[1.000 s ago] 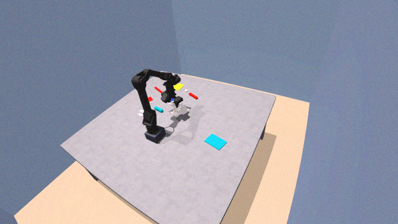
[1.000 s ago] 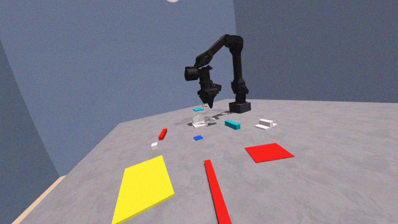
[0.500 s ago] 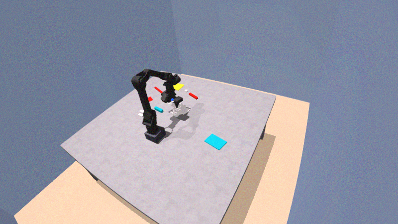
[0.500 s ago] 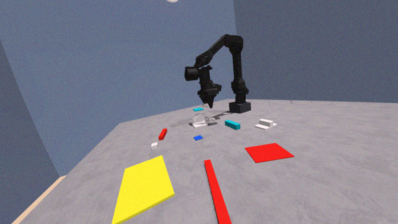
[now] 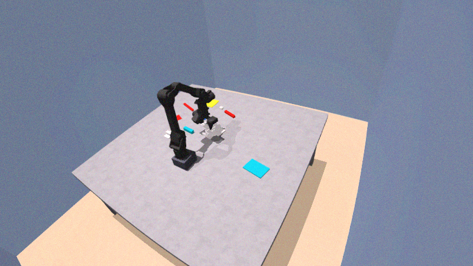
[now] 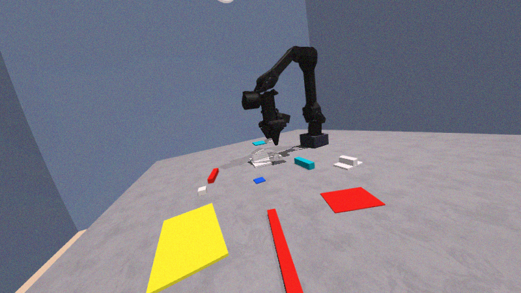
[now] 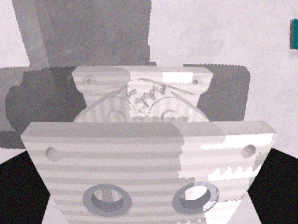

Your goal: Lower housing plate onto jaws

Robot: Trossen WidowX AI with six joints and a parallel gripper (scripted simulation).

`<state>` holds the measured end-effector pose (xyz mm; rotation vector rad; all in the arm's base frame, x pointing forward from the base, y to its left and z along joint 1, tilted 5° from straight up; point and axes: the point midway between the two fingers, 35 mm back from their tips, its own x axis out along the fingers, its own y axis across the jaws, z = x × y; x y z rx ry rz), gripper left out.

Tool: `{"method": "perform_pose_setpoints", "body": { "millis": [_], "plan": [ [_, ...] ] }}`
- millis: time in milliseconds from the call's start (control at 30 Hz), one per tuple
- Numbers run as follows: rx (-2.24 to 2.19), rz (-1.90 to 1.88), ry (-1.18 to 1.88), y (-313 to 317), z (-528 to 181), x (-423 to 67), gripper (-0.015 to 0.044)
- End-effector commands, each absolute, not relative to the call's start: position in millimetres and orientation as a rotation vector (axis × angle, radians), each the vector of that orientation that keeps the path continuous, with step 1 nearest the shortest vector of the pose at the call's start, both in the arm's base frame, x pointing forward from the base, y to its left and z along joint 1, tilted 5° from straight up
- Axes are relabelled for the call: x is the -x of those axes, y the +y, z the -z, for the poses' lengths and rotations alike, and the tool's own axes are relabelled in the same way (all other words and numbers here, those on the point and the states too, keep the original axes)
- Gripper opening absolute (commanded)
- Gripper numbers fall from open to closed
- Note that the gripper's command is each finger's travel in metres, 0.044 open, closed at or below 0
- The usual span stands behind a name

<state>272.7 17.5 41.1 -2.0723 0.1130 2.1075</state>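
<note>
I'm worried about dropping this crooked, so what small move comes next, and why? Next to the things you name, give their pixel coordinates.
Probably nudge the housing plate (image 7: 117, 165) sideways to line it up before lowering: in the wrist view, no stub shows through either ringed hole, and the geared jaws (image 7: 145, 102) appear beyond its edge.
</note>
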Motion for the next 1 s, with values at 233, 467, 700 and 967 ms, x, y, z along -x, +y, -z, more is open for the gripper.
{"method": "perform_pose_setpoints", "body": {
  "millis": [233, 467, 700, 967],
  "plan": [
    [2.066, -2.105, 0.114, 20, -22, -273, 0.0351],
    [2.066, -2.105, 0.114, 21, -11, -272, 0.0351],
    [2.065, -2.105, 0.114, 22, 0, -271, 0.0351],
    [2.065, -2.105, 0.114, 22, 5, -270, 0.0351]
  ]
}}
